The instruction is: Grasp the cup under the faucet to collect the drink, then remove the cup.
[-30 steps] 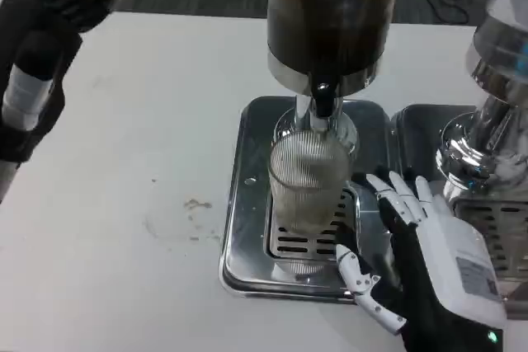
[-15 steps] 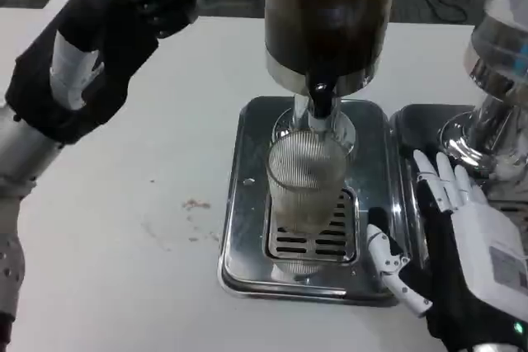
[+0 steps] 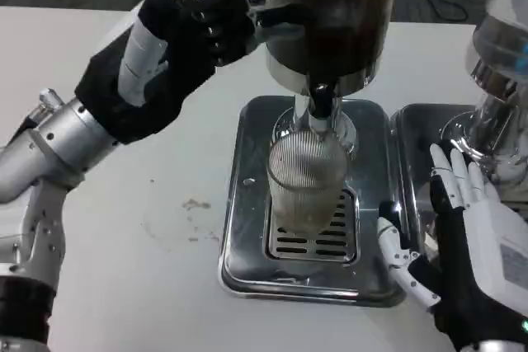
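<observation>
silver jointed forearm [image 3: 49, 142], black-palmed left hand [image 3: 169, 47] with white back; right hand [image 3: 470, 245] white-backed, labelled, fingers white and black.

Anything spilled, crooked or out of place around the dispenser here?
Only a faint brownish smudge on the white table, left of the drip tray. It looks like a dried splash. The ribbed cup stands upright on the grate under the faucet.

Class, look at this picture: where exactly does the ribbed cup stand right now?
In the head view, the ribbed cup stands centre-right on the metal drip tray, directly under the black faucet, with the right hand open beside it, not touching.
</observation>
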Controlling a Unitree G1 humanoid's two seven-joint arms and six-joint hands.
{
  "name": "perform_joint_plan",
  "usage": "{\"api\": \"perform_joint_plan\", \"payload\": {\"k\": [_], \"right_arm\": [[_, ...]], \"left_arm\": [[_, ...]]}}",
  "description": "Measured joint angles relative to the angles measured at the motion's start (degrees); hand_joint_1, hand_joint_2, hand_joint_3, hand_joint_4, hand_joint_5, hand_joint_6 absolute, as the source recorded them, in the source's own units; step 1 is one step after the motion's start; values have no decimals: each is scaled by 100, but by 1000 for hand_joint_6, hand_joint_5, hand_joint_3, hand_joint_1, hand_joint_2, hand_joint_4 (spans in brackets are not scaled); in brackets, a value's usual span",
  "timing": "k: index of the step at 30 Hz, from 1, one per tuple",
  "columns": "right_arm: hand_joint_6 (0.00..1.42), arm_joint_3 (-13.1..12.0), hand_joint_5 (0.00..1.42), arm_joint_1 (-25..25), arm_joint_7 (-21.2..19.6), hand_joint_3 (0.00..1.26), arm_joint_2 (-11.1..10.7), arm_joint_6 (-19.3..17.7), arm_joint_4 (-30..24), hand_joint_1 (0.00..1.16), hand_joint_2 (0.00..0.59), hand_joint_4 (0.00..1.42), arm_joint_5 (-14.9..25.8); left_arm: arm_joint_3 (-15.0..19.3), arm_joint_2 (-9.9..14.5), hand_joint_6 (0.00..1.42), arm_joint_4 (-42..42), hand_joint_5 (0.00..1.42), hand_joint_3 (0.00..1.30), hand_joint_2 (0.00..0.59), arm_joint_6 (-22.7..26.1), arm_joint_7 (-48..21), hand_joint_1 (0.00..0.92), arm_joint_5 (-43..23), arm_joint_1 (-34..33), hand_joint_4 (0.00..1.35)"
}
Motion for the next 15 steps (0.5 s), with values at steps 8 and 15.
{"api": "perform_joint_plan", "payload": {"k": [8,15], "right_arm": [[0,-12,0,-20,-76,65,53,0,21,307,473,0,12],[0,-2,0,32,-182,67,124,0,23,301,472,0,21]], "left_arm": [[-103,-189,123,45,129,140,57,3,-184,0,220,-80,2],[-222,-259,57,111,46,82,56,-12,-226,0,530,-100,0]]}}
